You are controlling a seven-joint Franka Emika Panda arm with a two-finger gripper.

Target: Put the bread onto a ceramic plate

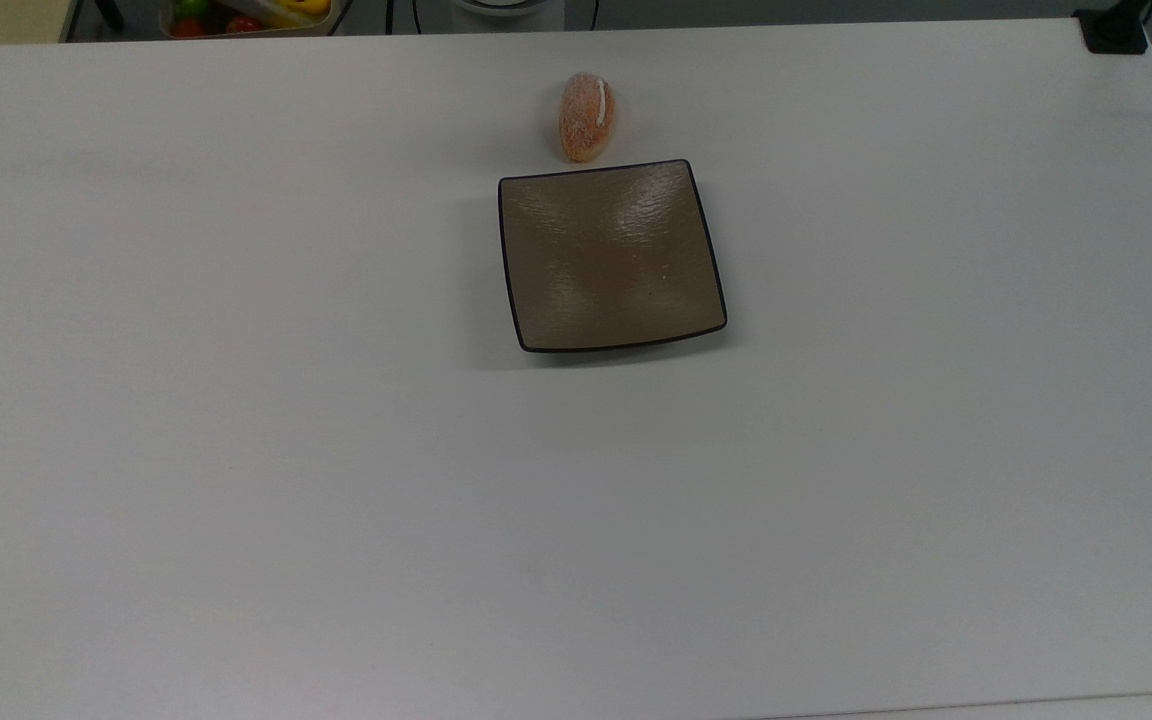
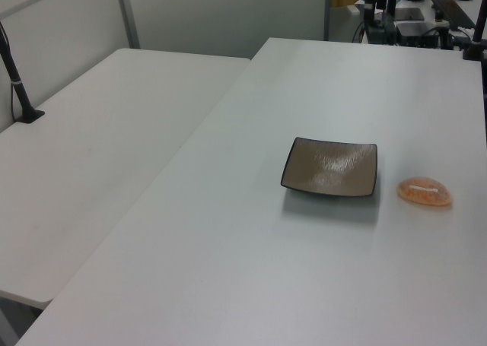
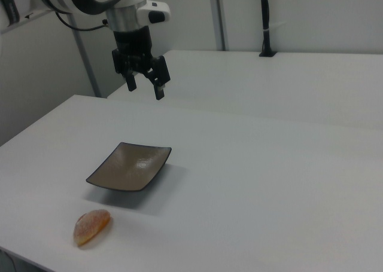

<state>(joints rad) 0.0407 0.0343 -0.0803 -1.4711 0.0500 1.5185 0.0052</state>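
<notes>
the small oval orange-brown sugared bread roll (image 1: 587, 116) lies on the white table (image 1: 236, 450), just beside the empty square glossy brown ceramic plate (image 1: 536, 330). the black two-finger gripper (image 3: 145, 88) hangs spread and empty, high above. the roll is best pinched gently across its narrow width.

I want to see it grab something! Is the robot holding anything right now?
No, nothing yet. The gripper hangs in the air with its fingers open and empty. The bread lies on the table beside the plate.
</notes>
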